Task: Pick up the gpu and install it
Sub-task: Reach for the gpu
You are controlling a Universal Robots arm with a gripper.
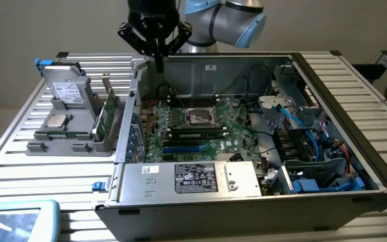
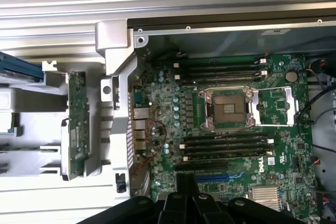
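the empty gripper (image 1: 158,63) hangs, fingers together, over the case's (image 1: 200,217) back corner. the gpu (image 1: 107,113) stands in a gray rack (image 1: 66,148).

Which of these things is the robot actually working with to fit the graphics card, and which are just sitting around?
Part of the job: the gpu, standing in the grey holder beside the case; the gripper, shut and empty above the case; the motherboard.
Just lying about: the drive with a white label; the power supply; the blue cables.
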